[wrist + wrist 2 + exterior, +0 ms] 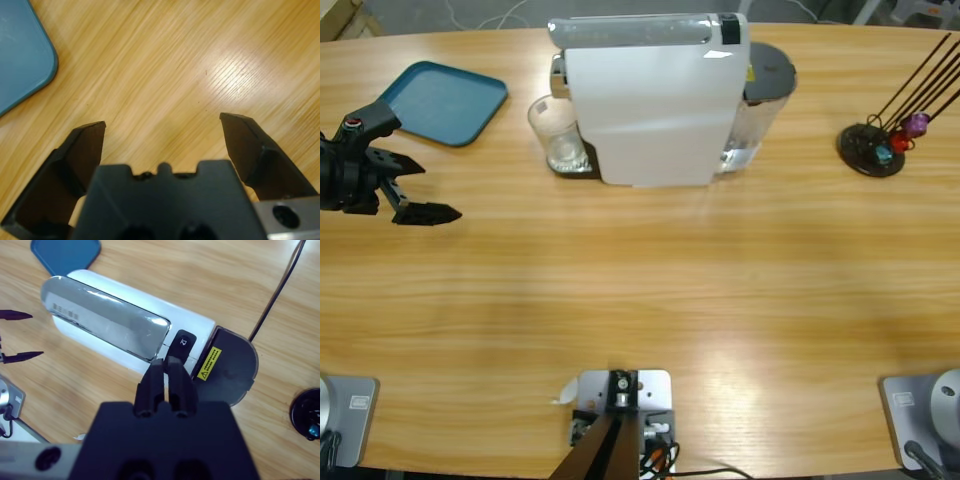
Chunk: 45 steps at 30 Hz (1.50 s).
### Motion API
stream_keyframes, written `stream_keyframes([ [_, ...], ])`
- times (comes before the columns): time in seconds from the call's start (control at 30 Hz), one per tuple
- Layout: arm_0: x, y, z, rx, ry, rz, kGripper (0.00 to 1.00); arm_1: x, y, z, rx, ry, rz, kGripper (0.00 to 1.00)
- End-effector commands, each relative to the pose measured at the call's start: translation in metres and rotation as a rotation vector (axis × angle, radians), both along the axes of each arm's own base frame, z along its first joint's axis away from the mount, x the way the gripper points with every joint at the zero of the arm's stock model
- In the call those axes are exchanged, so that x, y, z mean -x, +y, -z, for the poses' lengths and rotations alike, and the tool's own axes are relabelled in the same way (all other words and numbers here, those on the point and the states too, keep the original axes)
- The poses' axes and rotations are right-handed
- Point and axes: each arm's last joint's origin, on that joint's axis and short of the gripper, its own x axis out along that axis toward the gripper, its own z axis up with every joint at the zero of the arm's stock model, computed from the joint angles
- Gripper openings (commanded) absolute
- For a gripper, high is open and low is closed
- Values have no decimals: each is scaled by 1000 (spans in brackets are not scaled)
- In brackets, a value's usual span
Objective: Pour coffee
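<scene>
From above, the white coffee machine (655,100) stands at the far middle of the worktop (640,290), with a clear glass (557,135) set on its drip plate at its left end, seemingly under the spout and ready to be filled. A teal tray (445,102) lies far left and a black capsule stand (872,148) far right. The left hand (415,190) comes in from the left edge near the tray, well apart from the glass; the right hand does not show here.

Along the left wrist, the left hand (162,122) is spread wide over bare wood and holds nothing, with the tray's corner (22,55) at the upper left.

Along the right wrist, the right hand (167,371) is closed with its jaws pressed together, empty, poised directly above the machine's black button (184,343), apparently to press it and start the brew. Nothing blocks that push; a yellow warning label (210,363) sits just beside the button.
</scene>
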Motion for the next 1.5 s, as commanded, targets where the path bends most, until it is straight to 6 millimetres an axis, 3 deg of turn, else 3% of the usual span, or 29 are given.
stream_keyframes([
  [0.03, 0, 3, 17, -44, 68, -22, 996, -19, 8, 29, 43, 77, -13, 0],
  [1.17, -2, 3, 20, -52, 79, -20, 996, -35, 9, 33, 45, 71, -3, 0],
  [1.5, -2, 3, 20, -52, 80, -21, 996, -39, 12, 53, 77, 119, -2, 0],
])
